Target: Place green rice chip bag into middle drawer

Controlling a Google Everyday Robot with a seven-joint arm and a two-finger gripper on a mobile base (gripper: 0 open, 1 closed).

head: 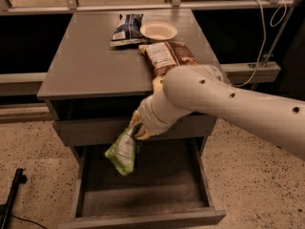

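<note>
The gripper (137, 128), above the open middle drawer (152, 200), pinches the green rice chip bag (123, 151) by its top. Dangling so, it should drop straight in

Dim, warm light falls from above. It is brightest on the pale arm (228, 99) at centre right and on the worktop (90, 66), which carries a soft sheen. The white bowl (158, 31) near the top glares slightly. Left of centre, below the worktop's edge, the pincer (136, 128) pinches the green rice chip bag (123, 151), which stands out bright against the shadowed floor of the middle drawer (157, 194). Near-black areas fill the upper left and upper right of the frame.
</note>
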